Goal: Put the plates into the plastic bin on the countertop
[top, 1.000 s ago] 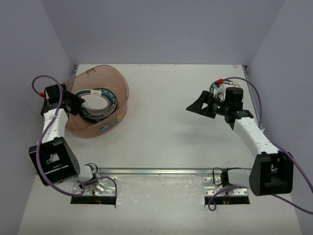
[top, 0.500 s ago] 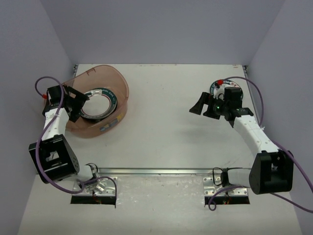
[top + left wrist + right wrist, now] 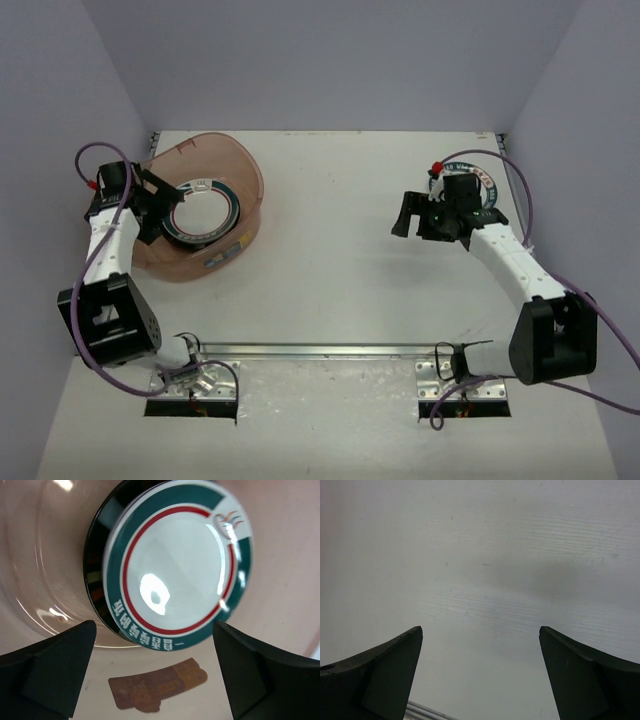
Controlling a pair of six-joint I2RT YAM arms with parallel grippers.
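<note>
- Translucent pinkish-brown plastic, the plastic bin (image 3: 238,160) sits open side up around and under the left tool (image 3: 165,208), with its blue and yellow label (image 3: 222,258) on the wall facing the arm bases.
- Its longer side seems to run away from the bases towards the back wall, though the rounded outline makes that hard to judge.
- Left tool: both fingers (image 3: 50,665) stand wide apart over the bin's left part and hold nothing. They point across the bin at the plates inside.
- Just ahead of and below those fingers a small white plate (image 3: 175,565) with a teal and red rim lies flat and face up.
- Being round, it has no long axis. The lettering on its teal band is on the edge nearest the tool, and a small red logo is on the far side of the rim.
- It rests on a dark-rimmed plate (image 3: 95,575), whose black edge shows past it on the left in the wrist view. How many more lie under these two cannot be told.
- Right tool (image 3: 402,215): its fingers (image 3: 385,680) are spread wide and empty above bare off-white worktop (image 3: 520,555), pointing left towards the middle.
- Behind that tool, partly hidden by its wrist, another teal-and-red-rimmed plate (image 3: 488,185) lies flat on the worktop near the right wall, well away from the bin.
- A metal rail (image 3: 330,350) runs crosswise along the worktop's near edge, between the tools and the arm bases.
</note>
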